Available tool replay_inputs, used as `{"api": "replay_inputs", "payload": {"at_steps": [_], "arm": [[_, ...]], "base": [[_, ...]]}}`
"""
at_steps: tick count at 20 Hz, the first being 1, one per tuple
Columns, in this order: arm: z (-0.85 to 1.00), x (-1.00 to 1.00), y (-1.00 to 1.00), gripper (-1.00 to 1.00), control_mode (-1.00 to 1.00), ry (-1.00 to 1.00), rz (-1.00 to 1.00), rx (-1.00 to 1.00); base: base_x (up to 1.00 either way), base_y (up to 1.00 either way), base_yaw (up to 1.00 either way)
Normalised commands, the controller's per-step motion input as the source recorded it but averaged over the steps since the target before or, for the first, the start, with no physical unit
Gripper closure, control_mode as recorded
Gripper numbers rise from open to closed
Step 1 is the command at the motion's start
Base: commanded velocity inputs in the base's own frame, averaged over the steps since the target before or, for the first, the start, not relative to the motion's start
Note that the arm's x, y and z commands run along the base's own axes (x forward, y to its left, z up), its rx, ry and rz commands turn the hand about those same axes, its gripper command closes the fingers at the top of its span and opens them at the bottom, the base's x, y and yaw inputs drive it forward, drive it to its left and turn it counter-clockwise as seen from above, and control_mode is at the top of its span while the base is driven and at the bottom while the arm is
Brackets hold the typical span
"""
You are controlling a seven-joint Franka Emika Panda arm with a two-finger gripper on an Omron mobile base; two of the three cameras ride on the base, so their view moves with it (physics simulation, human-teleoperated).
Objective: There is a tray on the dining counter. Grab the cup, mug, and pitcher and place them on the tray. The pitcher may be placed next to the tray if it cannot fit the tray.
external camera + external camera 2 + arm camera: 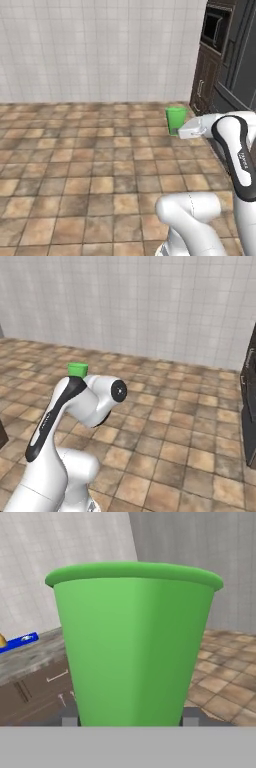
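Gripping cup (pixel 135 642) between jaws

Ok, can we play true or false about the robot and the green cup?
1. The end effector holds the cup. True.
2. The cup is lying on its side. False: it is upright, rim up.
3. The cup is red. False: it is green.
4. In the hand view, a blue tray sits on a counter far off to the left. True.
5. The cup stands on the tray. False: it is held in the air, away from the tray.
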Motion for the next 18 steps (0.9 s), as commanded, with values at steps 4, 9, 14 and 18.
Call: {"api": "replay_inputs", "payload": {"at_steps": [4, 9, 14, 18], "arm": [[0.00, 0.00, 0.00, 1.00, 1.00, 0.00, 0.00, 0.00], [0.00, 0.00, 0.00, 1.00, 1.00, 0.00, 0.00, 0.00], [0.00, 0.00, 0.00, 1.00, 1.00, 0.00, 0.00, 0.00], [0.00, 0.00, 0.00, 1.00, 1.00, 0.00, 0.00, 0.00]], "base": [[0.91, 0.31, 0.06], [0.89, 0.29, 0.08], [0.76, 0.18, 0.28], [0.56, 0.03, 0.57]]}}
